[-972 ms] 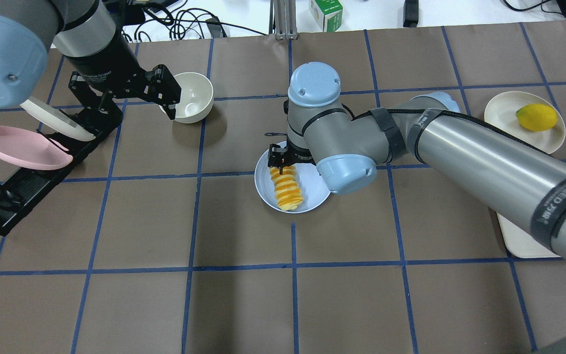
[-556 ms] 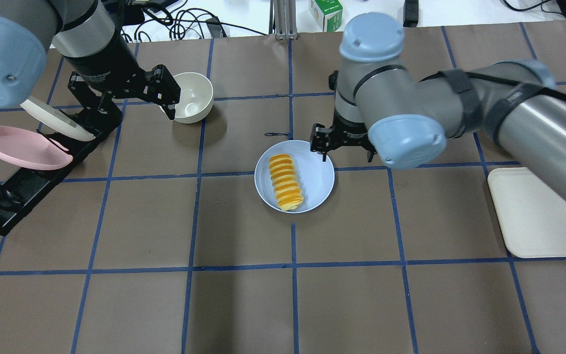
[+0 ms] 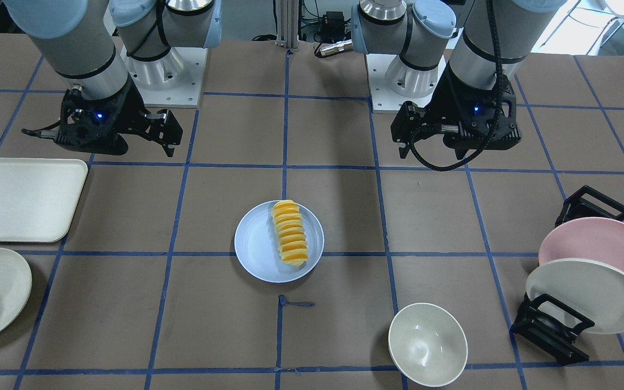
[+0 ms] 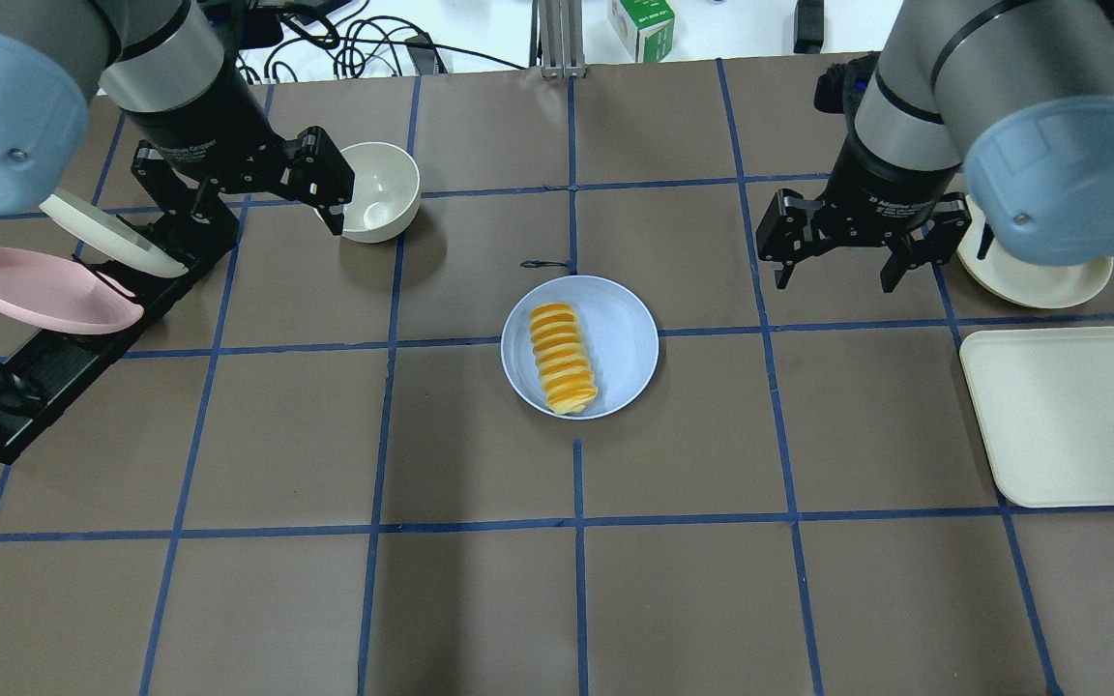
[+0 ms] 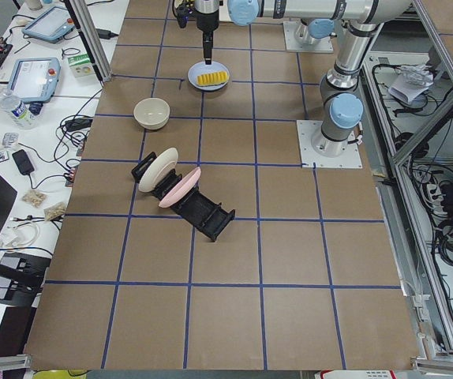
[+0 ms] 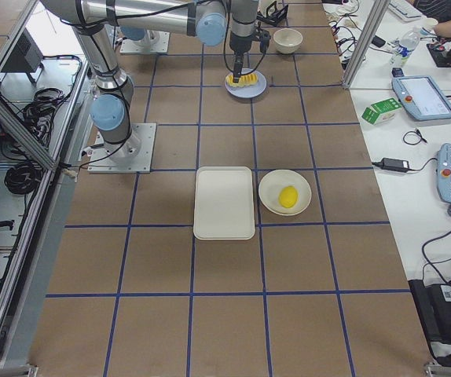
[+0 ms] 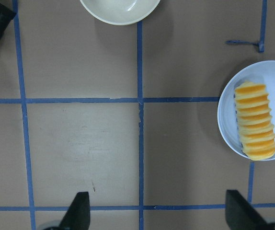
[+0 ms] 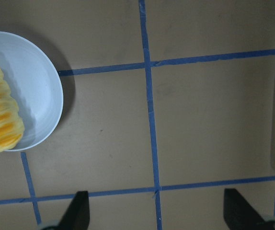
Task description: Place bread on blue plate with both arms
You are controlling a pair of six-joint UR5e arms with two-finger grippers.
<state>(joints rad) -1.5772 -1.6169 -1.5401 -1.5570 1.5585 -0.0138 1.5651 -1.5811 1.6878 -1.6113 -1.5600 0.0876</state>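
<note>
Bread (image 4: 562, 358) is lying on blue plate (image 4: 627, 333), mid-surface, one end near rim. Left gripper (image 7: 156, 213) & right gripper (image 4: 835, 275) are hovering well apart from it, jaws wide, holding nothing. Placement is looking complete. If parking arms, be keeping both high, clear of plate.

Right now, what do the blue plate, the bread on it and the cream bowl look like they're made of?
Blue plate: probably matte plastic or melamine; flat pale colour, no sharp glare.
Bread: likely a moulded plastic or foam toy; uniform ridges, saturated yellow-orange, slight sheen.
Cream bowl: plastic or glazed ceramic, can't tell; small bright highlights inside.
</note>
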